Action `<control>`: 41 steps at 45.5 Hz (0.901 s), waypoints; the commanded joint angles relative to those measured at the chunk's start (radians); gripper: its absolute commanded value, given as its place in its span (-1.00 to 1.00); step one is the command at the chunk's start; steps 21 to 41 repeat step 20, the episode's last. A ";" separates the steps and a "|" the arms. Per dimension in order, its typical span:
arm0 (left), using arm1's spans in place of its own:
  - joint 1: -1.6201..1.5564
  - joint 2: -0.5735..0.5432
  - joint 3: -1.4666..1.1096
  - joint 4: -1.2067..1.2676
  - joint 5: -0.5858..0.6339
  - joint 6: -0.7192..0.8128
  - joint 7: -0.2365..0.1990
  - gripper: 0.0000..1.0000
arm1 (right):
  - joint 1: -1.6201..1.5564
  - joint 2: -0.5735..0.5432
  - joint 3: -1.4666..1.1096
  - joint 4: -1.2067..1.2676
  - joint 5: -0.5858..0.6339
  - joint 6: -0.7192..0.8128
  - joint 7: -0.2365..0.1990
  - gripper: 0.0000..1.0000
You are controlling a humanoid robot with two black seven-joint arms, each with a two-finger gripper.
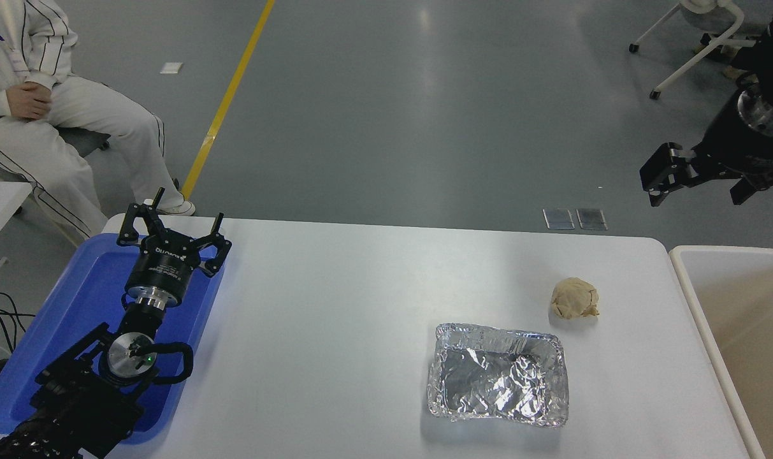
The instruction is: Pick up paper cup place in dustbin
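Right pincer [698, 186] spread wide, empty, raised. Dustbin [686, 280] just below it. No paper cup visible on the surface [335, 306]; likely binned already, task probably done. Left pincer [173, 233] parked, spread.

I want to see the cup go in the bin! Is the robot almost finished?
It may be nearly done. No paper cup shows on the table, which holds only the paper ball and the foil tray. The right hand is open and empty, up beyond the dustbin. Little of the bin's inside shows, so whether the cup is inside can't be confirmed. The left hand sits parked over the blue tray.
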 commanded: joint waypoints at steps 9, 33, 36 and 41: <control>0.000 0.000 0.000 0.000 0.001 0.000 0.000 1.00 | -0.017 0.023 0.042 -0.002 0.008 0.000 0.001 1.00; 0.000 0.000 0.000 0.000 0.001 0.000 0.000 1.00 | -0.018 0.026 0.045 -0.004 0.014 0.000 0.001 1.00; 0.000 0.000 0.000 0.000 0.001 0.000 0.000 1.00 | -0.018 0.026 0.045 -0.004 0.014 0.000 0.001 1.00; 0.000 0.000 0.000 0.000 0.001 0.000 0.000 1.00 | -0.018 0.026 0.045 -0.004 0.014 0.000 0.001 1.00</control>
